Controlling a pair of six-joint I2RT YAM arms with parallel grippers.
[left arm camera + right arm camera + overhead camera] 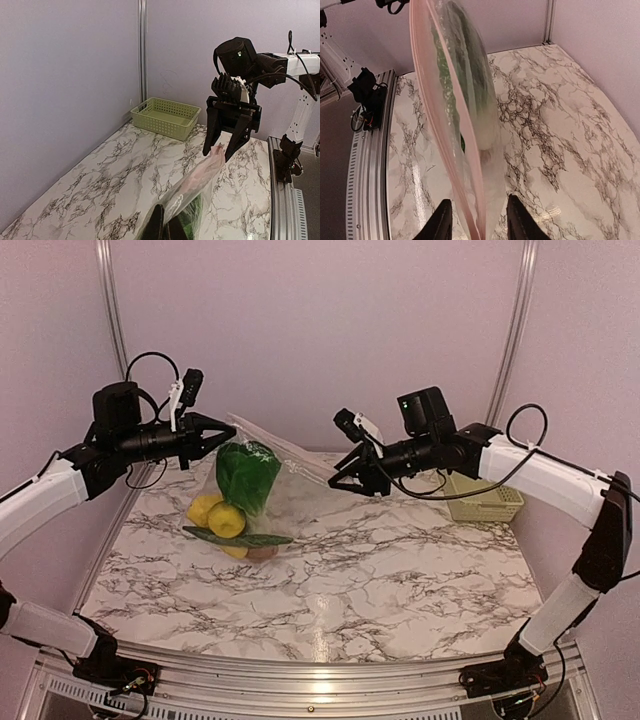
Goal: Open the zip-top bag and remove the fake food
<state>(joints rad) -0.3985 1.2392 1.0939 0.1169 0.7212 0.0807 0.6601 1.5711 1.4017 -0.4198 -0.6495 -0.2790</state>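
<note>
The clear zip-top bag [285,490] hangs stretched between my two grippers above the marble table. My left gripper [215,435] is shut on its left top corner; in the left wrist view the fingers [159,220] pinch the plastic [200,180]. My right gripper [340,477] is open, its jaws standing either side of the bag's pinkish zip strip [480,220] without clamping it. The fake food sags in the bag's bottom: leafy green [247,472], yellow lemon [227,520], long green pod [240,537] and a brown piece [262,552].
A pale green slatted basket [485,502] stands at the back right of the table, also in the left wrist view [165,117]. Purple walls close the back and sides. A metal rail [367,190] runs along the table's near edge.
</note>
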